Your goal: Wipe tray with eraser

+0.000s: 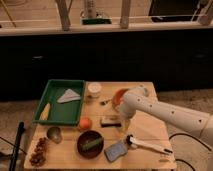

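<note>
- Spread over a wooden table, in dim light, a scatter of small items.
- Lying flat at the back left of that table: the tray, green, with a raised rim.
- Inside the tray, toward its far end, a grey triangular cloth; along its near left wall, a yellow oblong item.
- Outside the tray, flat on the wood off its front right corner: the eraser, pale on top and dark below.
- Just left of the eraser, an orange fruit, between it and the tray's corner.
- Reaching in from the right, a white arm, bent above the table's middle.
- At the arm's end, pointing down at the tabletop: the gripper, just right of the eraser and possibly touching its right end. Cannot tell whether open or closed.
- Partly hidden behind the arm, a round orange bowl.
- Just beside the tray's far right corner, a white cup.
- Along the front edge: a dark bowl holding something green, a blue-grey sponge pad and a white-handled brush.
- At front left, a small metal cup and a reddish-brown cluster.
</note>
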Tool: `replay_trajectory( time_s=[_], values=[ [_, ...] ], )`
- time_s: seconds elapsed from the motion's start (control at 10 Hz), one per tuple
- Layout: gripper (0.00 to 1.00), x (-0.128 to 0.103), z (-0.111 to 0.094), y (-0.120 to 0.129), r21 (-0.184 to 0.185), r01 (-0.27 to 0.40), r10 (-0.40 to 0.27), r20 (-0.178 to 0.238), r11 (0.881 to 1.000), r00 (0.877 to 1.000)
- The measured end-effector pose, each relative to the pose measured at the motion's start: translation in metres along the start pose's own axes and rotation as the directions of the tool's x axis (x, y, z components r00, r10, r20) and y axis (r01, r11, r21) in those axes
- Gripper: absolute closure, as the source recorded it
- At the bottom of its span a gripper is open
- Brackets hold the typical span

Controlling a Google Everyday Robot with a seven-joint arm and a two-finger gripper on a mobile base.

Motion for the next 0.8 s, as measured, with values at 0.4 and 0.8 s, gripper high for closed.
replay_trajectory(
  time_s=[0.4, 0.8],
  values=[
    [0.20, -0.028, 0.001, -0.011, -0.020, 0.044, -0.044, -0.007, 0.999, 0.999],
    [0.20, -0.045, 0.010, -0.019, -0.052, 0.063, -0.064, -0.011, 0.997, 0.998]
  ],
)
